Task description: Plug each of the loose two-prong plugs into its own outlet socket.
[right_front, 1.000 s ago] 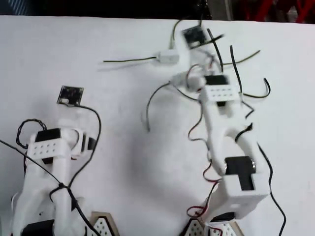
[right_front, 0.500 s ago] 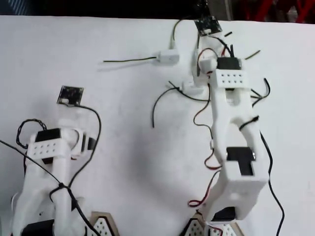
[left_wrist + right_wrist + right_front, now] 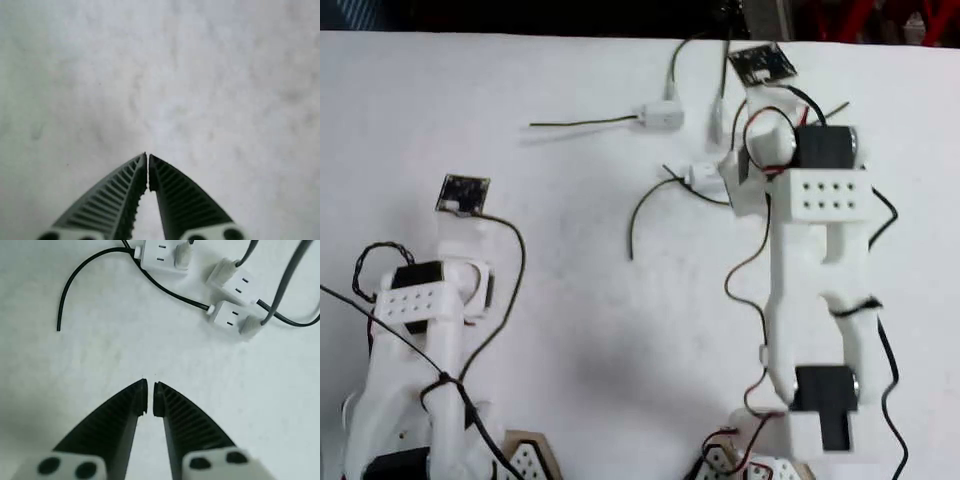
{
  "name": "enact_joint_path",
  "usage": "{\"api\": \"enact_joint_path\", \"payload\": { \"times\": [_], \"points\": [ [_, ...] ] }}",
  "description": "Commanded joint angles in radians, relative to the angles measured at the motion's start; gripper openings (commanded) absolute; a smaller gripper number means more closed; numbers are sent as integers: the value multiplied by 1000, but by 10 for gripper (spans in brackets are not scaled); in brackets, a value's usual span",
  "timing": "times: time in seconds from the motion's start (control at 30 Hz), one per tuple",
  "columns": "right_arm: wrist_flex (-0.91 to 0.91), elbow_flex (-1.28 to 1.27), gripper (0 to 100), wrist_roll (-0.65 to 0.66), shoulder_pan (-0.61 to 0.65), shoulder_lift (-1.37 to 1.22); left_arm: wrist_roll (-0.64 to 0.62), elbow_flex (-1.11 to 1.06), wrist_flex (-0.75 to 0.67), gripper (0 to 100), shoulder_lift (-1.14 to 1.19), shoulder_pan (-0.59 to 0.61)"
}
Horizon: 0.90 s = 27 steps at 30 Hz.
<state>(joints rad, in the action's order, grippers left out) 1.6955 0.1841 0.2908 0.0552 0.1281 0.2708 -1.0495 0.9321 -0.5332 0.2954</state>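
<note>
Three white outlet sockets lie close together on the table beyond my right gripper [image 3: 149, 388], which is shut and empty over bare table. One socket [image 3: 159, 253] has a black cable trailing off; the other two [image 3: 235, 282] [image 3: 231, 317] lie side by side. A grey-cabled plug [image 3: 183, 255] sits at the first socket, and the other two also carry grey cables. From above, one socket [image 3: 660, 116] with a thin cable lies at the back middle and another [image 3: 703, 177] sits by the right arm's wrist [image 3: 832, 190]. My left gripper [image 3: 147, 161] is shut above bare table.
Loose black and red wires [image 3: 650, 200] curl around the right arm. The left arm [image 3: 420, 300] stands at the near left with its camera board [image 3: 463, 193] ahead of it. The table's far edge [image 3: 520, 35] runs behind the sockets.
The right arm has swung to the right and drawn back from the sockets. The black-cabled socket shifted slightly toward me. The left arm has not moved.
</note>
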Motion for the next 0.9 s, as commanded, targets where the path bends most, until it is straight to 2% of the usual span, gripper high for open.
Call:
{"api": "enact_joint_path", "payload": {
  "times": [0.0, 0.3, 0.63, 0.87],
  "points": [
    [18, -121, 18, 6, -8, 137, 9, -2, -20, 22, -105, 2],
    [-177, -623, 18, 2, 84, 518, 6, -186, -15, 22, -513, -85],
    [-549, -1214, 18, -2, 94, 1023, 6, -362, -18, 24, -823, -119],
    [-576, -1479, 18, -2, 93, 1376, 6, -491, -18, 24, -1033, -120]
  ]
}}
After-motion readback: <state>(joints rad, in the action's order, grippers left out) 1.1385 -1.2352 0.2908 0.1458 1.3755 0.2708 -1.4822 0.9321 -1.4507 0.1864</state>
